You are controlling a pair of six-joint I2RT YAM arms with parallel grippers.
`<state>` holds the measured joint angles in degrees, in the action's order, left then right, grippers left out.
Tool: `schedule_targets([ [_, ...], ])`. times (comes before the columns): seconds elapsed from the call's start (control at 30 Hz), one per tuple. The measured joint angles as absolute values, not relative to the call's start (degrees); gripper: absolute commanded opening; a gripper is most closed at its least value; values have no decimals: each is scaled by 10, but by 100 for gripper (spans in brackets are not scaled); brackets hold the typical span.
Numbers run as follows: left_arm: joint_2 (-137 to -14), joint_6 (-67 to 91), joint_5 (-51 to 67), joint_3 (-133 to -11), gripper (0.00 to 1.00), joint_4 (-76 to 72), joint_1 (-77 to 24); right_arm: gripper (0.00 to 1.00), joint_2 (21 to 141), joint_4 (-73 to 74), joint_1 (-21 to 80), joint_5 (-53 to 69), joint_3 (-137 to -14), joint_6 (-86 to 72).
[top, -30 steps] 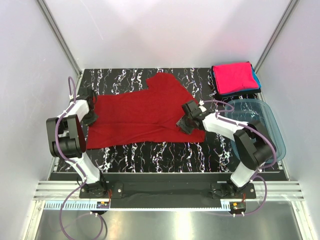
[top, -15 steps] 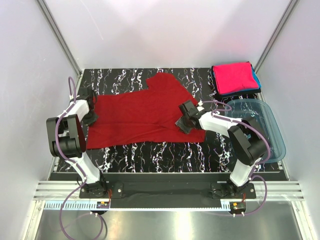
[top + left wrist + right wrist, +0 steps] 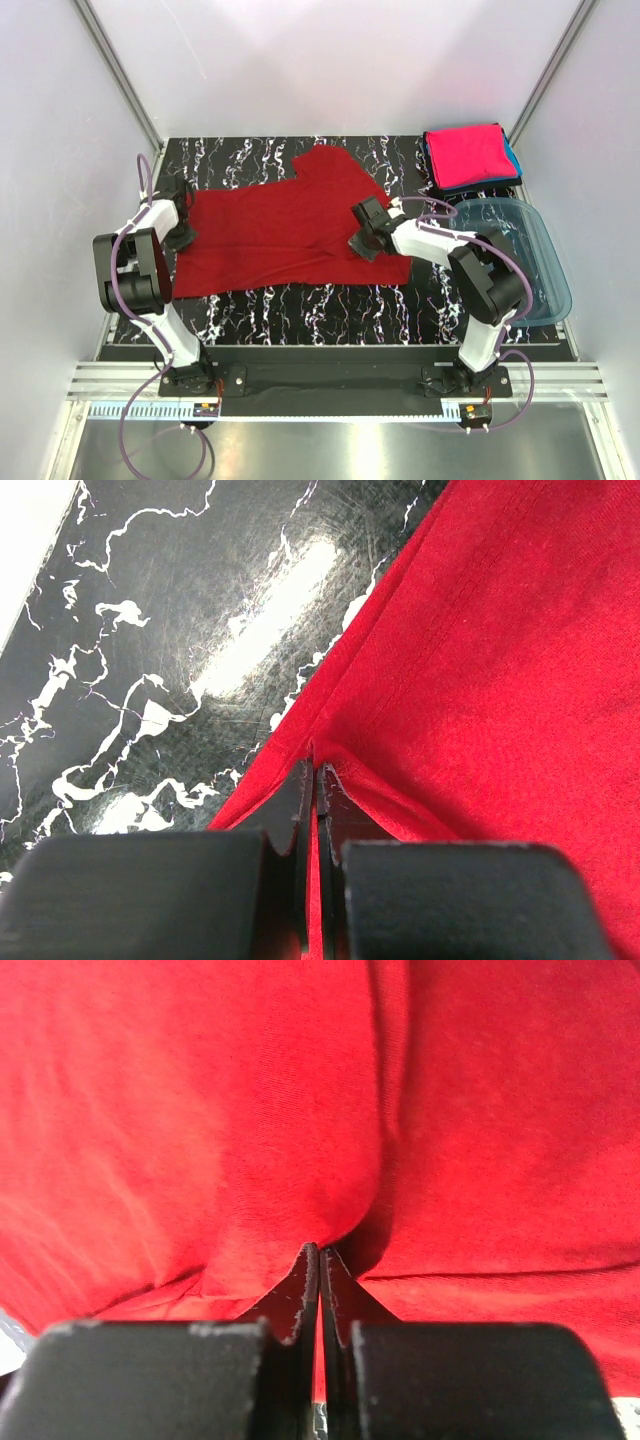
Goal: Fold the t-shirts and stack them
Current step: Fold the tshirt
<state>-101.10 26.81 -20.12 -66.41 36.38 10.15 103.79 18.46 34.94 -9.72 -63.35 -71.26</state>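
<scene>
A dark red t-shirt (image 3: 280, 220) lies spread on the black marbled table (image 3: 330, 300). My left gripper (image 3: 183, 226) is shut on its left edge; the left wrist view shows red cloth (image 3: 480, 660) pinched between the jaws (image 3: 316, 775). My right gripper (image 3: 364, 236) is shut on the shirt's right part; the right wrist view shows a fold of red cloth (image 3: 250, 1110) clamped at the jaws (image 3: 320, 1252). A folded pink t-shirt (image 3: 468, 155) lies on a teal-blue one (image 3: 513, 152) at the back right.
A translucent blue plastic tub (image 3: 535, 265) stands at the right edge, beside my right arm. White walls with metal rails close in the table on three sides.
My right gripper has slid a little left and back over the shirt, dragging the cloth it holds. The left gripper has not moved.
</scene>
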Motion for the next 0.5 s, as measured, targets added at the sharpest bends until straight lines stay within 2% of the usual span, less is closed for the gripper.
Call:
schedule_targets([
  [0.5, -1011, 269, -198, -664, 0, 363, 102, 0, 1064, 127, 349, -95, -695, -623],
])
